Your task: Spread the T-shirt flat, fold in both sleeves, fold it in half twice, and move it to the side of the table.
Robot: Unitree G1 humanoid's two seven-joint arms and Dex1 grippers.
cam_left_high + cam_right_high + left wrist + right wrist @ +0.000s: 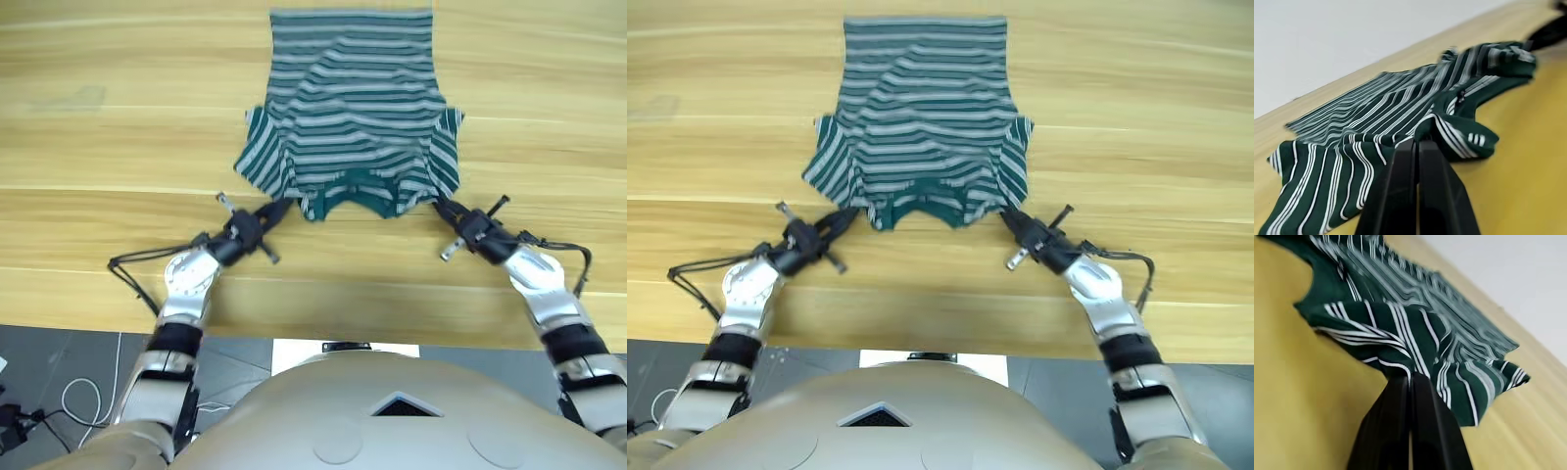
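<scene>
On the left, the left fingers [275, 209] are clenched on one shoulder of a green striped T-shirt [353, 108]. It lies rumpled in the middle of the counter [98, 147], collar toward the robot. On the right, the right fingers [443, 207] pinch the other shoulder. The shirt seems mid-spreading; next, a gentle outward pull should smooth it.

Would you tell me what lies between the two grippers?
The T-shirt, its collar edge, spans from left gripper to right gripper, in the left eye view.
</scene>
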